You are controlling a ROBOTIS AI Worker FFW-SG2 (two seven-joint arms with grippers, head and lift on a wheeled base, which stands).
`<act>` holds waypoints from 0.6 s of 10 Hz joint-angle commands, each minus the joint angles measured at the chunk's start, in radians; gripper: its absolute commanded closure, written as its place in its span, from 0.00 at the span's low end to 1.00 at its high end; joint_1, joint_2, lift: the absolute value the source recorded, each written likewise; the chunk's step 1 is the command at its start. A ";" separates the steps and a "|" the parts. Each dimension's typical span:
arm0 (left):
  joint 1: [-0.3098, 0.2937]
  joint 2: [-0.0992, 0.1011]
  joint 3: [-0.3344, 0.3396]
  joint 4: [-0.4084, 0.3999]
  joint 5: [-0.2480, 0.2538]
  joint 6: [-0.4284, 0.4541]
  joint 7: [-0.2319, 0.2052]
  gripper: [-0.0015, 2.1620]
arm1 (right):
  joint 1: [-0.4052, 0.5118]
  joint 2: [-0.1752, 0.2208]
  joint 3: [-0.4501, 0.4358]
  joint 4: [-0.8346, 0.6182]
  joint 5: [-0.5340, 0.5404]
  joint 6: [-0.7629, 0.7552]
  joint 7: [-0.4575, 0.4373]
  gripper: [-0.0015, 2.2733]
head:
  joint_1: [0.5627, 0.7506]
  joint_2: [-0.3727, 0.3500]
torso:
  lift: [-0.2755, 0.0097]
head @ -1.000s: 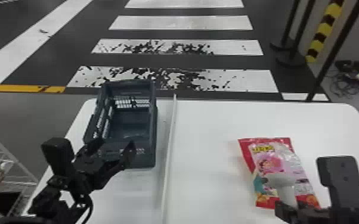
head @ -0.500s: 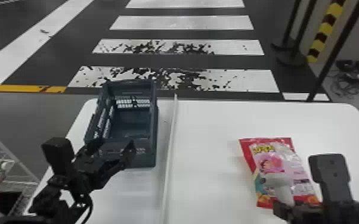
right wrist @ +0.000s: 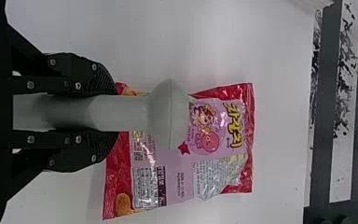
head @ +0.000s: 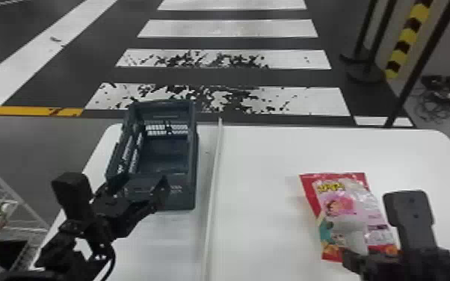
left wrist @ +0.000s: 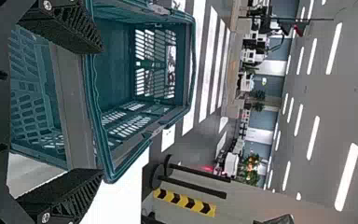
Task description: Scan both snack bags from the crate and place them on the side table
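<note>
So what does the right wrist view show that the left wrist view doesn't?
Right wrist view: a red and pink snack bag lying on the table, and the right claw closed on the handle of a grey scanner, whose head hides part of the bag.

Left wrist view: the left claw, its fingers spread wide, the crate, the ceiling lights and a yellow-and-black striped post.

Both: some of the white tabletop, and the dark floor with its white stripes.
</note>
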 commanded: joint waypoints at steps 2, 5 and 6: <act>0.000 0.000 0.000 0.001 0.000 -0.001 0.000 0.04 | -0.003 0.001 0.002 0.006 0.000 0.000 0.000 0.99 | 0.70 0.61 | 0.63; 0.003 0.002 0.001 -0.002 0.000 0.002 0.000 0.04 | -0.007 0.001 -0.007 -0.014 0.001 0.003 0.000 0.99 | 0.70 0.61 | 0.63; 0.003 0.002 0.004 -0.002 0.000 0.002 0.000 0.04 | -0.012 0.001 -0.020 -0.018 0.000 0.003 0.000 0.99 | 0.70 0.61 | 0.63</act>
